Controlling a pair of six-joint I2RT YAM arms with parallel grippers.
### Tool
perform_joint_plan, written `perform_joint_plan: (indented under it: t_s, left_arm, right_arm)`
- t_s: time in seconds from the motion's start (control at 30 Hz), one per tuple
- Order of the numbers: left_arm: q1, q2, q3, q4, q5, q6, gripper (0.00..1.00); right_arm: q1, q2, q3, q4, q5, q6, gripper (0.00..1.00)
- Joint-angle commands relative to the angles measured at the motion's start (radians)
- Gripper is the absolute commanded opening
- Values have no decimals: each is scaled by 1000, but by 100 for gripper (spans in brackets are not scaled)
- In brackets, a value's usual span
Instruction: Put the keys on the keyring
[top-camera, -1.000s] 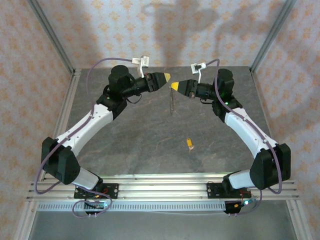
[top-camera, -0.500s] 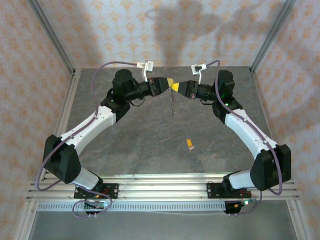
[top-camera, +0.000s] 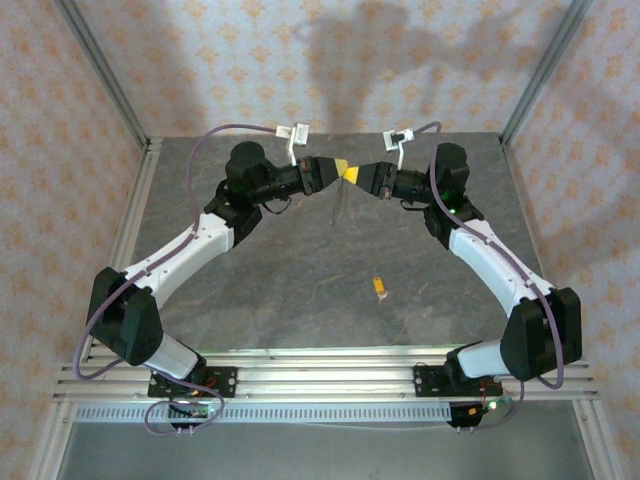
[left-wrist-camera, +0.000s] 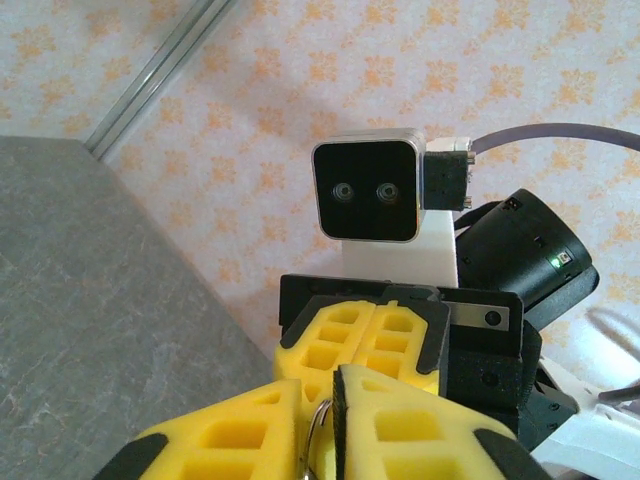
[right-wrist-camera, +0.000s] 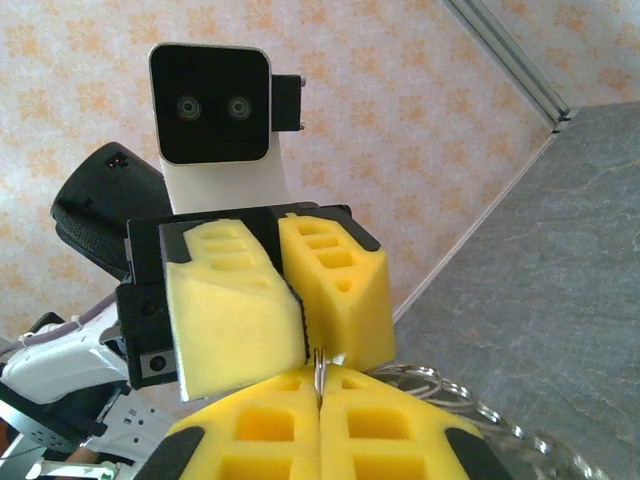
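Note:
Above the back of the table, my left gripper (top-camera: 337, 168) and right gripper (top-camera: 351, 173) meet tip to tip. The right gripper (right-wrist-camera: 320, 395) is shut on the keyring (right-wrist-camera: 320, 366), whose thin metal edge sticks up between its yellow fingers. A chain of silvery rings (right-wrist-camera: 500, 410) trails off beside it. In the left wrist view the keyring (left-wrist-camera: 318, 428) sits between the fingers of my left gripper (left-wrist-camera: 320, 402). Those jaws are almost closed, with a sliver of gap on one side. One small key (top-camera: 379, 287) with an orange head lies on the grey table, right of centre.
The grey table (top-camera: 250, 290) is walled by patterned panels with metal corner posts (top-camera: 105, 75). Both arms arch inward from their bases at the near rail (top-camera: 320, 375). Open tabletop lies between the arms around the key.
My left gripper has swung right until its tip meets the right gripper, and its jaws have narrowed around the keyring. The right arm and the key have stayed put.

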Motion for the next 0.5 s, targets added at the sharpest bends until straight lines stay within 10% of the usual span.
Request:
perform_joint_plan:
  t_s: [0.0, 0.47]
  left_arm:
    - [-25, 6, -30, 27, 71, 33, 13]
    - [-33, 33, -144, 14, 30, 81, 7]
  right_arm:
    - [-2, 21, -15, 120, -2, 33, 0]
    - [-2, 117, -190, 328, 44, 136, 0]
